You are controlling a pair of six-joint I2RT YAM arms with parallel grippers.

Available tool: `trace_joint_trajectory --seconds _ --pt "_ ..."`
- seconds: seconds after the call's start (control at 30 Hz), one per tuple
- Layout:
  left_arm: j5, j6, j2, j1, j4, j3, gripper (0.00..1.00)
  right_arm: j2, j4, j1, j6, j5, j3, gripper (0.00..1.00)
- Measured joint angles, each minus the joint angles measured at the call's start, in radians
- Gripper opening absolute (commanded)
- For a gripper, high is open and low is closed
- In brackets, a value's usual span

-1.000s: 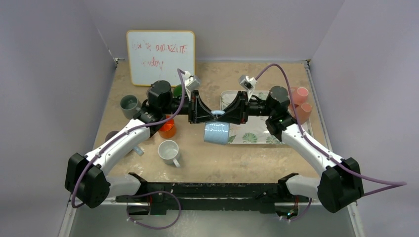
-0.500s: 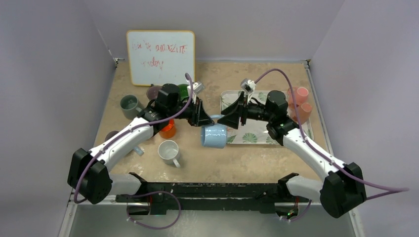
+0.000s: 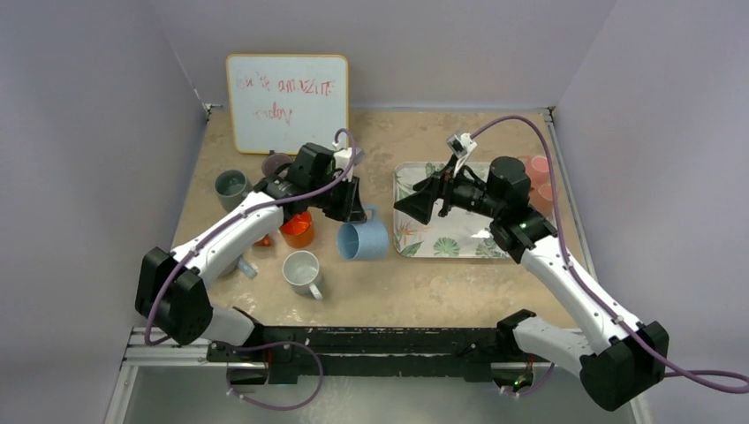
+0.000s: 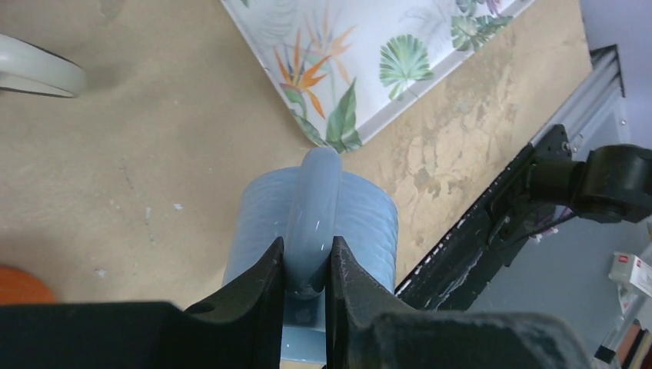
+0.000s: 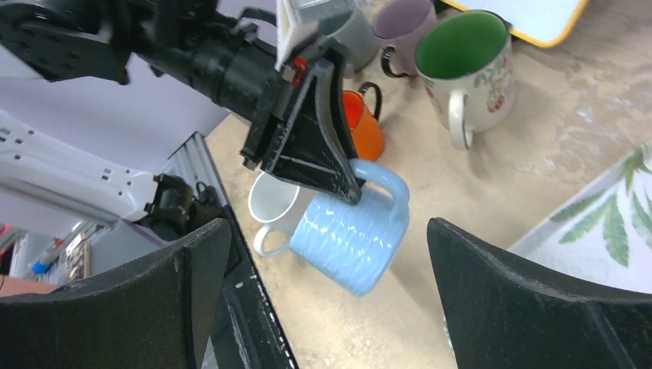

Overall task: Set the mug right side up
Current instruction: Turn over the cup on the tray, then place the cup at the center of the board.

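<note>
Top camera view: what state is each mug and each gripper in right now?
blue mug: tilted on its side, held by handle
left gripper: shut on blue mug's handle
right gripper: open, clear of the mug
white mug: upright, mouth up
grey mug: upright, mouth up

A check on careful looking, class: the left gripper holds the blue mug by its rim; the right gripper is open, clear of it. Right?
No: the left wrist view shows the left gripper shut on the handle of the blue mug, not its rim. The right gripper is open, clear of it.
</note>
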Motion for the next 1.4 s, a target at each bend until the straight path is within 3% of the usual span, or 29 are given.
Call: trace_joint_trajectory --seconds 0.4,0.73,1.17,1.4 --pt "-0.284 0.009 0.2 -0.017 -0.277 0.252 0.0 -0.039 -0.163 0.0 -0.011 0.155 0.016 0.99" --pt "-0.362 0.006 0.375 -0.018 -0.356 0.363 0.0 -0.057 -0.167 0.0 -0.006 0.164 0.012 0.99" --pt "-0.409 0.002 0.534 -0.021 -0.395 0.509 0.33 -0.061 -0.212 0.0 -0.026 0.193 0.012 0.99" --pt "-0.401 -0.012 0.535 -0.021 -0.385 0.566 0.43 -0.061 -0.236 0.0 -0.026 0.218 0.011 0.99"
